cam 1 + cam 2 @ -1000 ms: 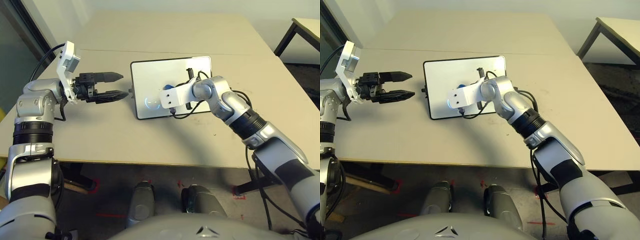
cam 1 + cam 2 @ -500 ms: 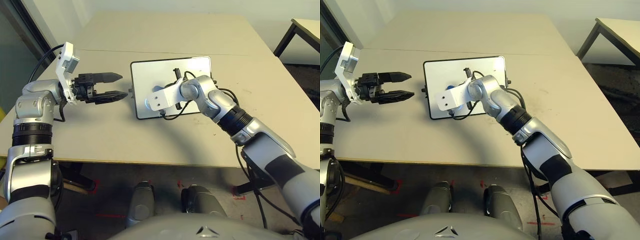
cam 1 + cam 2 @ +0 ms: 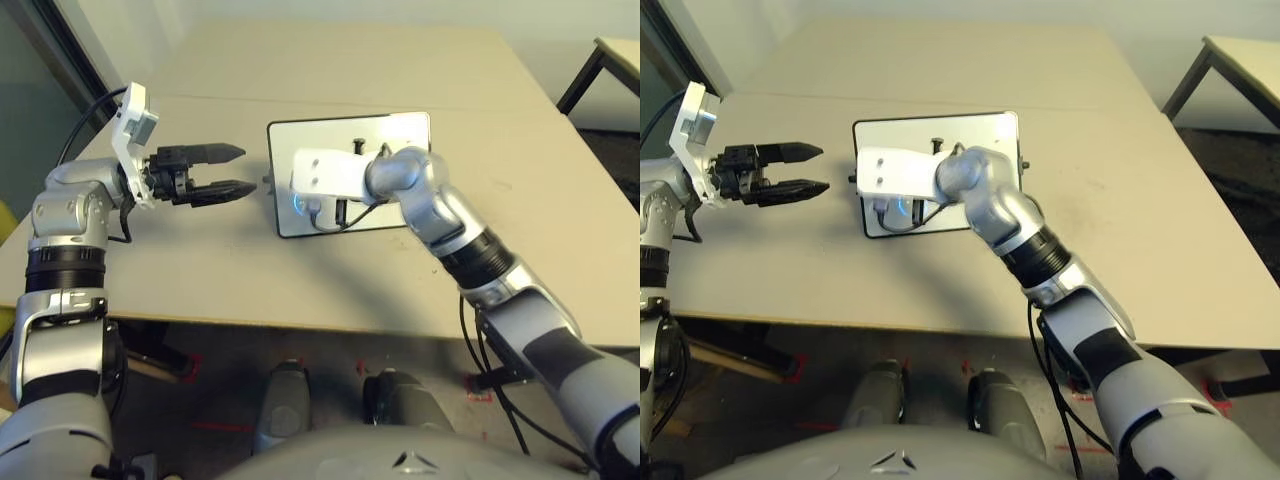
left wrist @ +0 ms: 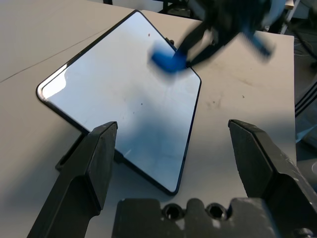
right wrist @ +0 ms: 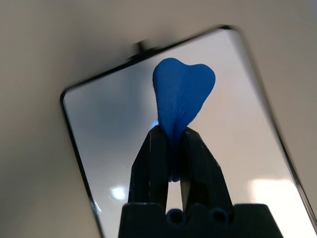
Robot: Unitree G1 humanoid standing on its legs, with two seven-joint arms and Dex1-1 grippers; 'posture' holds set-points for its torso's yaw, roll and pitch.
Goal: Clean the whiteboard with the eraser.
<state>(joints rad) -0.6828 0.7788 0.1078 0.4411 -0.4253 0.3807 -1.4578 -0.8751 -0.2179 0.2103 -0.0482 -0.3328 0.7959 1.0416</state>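
Blue and soft-looking, the eraser (image 5: 178, 94) is pinched between the closed fingers of the right gripper (image 5: 174, 133), its free end spreading beyond them. It is over the whiteboard (image 3: 310, 135); whether it touches the glossy surface, I cannot tell. The board lies on the pale table (image 3: 200, 275), with a red speck (image 4: 148, 34) and small dark dots on its white face. The right arm (image 3: 440, 215) reaches in from about four o'clock. At nine o'clock, just beside the board, the left gripper (image 3: 250, 171) stands wide apart and empty.

Wiping looks to be the step in hand. Next, the eraser should be brought flat and lightly down, then swept over the specks; too little pressure would miss them, too much could slide the unheld board.
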